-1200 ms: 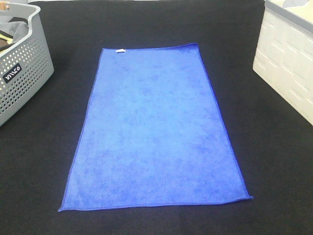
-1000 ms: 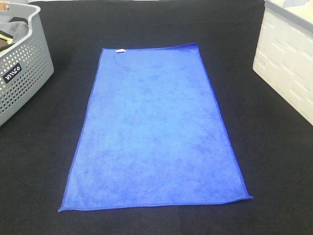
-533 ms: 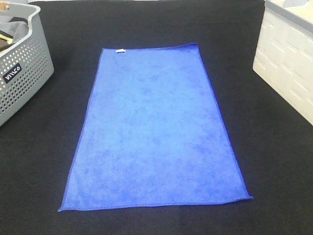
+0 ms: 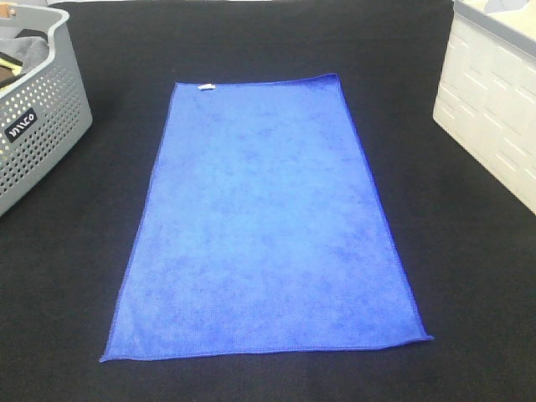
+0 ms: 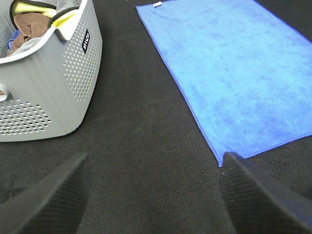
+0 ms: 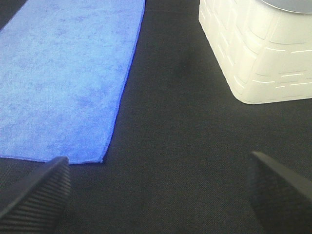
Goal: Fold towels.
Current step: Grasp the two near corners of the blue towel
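Nearest of all are the two grippers. The left gripper (image 5: 155,163) has its two black fingers (image 5: 46,195) wide apart with nothing between them. It hangs over the black table (image 4: 469,276), just off the towel's near left corner. The right gripper (image 6: 158,161) is wide apart too and holds nothing. It is by the near right corner.

Next comes the blue towel (image 4: 264,218). It lies flat and smooth in the middle of the table, all spread out, not folded yet. Its long way runs from near to far, so one short edge is close to the grippers and the other short edge points away. The long sides run along the left and right.

At the far short edge there is a small white tag (image 4: 205,86) near the left corner.

Farther back on the left stands a grey basket (image 4: 38,126) full of holes, with cloths (image 5: 29,24) inside. On the right stands a white bin (image 4: 494,109). Both are well apart from the towel.
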`<action>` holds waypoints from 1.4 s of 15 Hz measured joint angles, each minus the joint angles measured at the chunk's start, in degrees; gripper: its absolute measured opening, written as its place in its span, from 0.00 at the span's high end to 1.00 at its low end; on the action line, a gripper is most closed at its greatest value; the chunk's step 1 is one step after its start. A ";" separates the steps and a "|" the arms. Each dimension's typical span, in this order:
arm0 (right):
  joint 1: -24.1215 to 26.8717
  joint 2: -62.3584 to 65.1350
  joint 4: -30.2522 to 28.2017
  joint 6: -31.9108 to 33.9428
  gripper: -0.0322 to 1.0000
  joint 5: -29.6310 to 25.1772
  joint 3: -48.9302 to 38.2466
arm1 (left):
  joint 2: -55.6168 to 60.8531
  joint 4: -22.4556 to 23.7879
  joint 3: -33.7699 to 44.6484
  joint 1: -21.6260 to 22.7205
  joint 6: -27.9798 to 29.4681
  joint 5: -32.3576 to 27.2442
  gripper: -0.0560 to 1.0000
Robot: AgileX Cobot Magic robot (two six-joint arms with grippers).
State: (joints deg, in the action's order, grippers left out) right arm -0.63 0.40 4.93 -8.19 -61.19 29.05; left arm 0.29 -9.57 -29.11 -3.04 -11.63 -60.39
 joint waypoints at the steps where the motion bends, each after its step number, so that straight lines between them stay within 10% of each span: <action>1: 0.00 0.00 0.00 0.00 0.09 0.00 0.00 | 0.00 0.00 0.00 0.00 0.00 0.00 0.28; 21: 0.00 0.00 0.00 0.00 0.09 0.00 0.00 | 0.00 0.00 0.00 0.00 0.00 0.00 0.28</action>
State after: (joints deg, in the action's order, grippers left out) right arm -0.63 0.40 4.93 -8.19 -61.19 29.05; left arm 0.29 -9.57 -29.11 -3.04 -11.63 -60.39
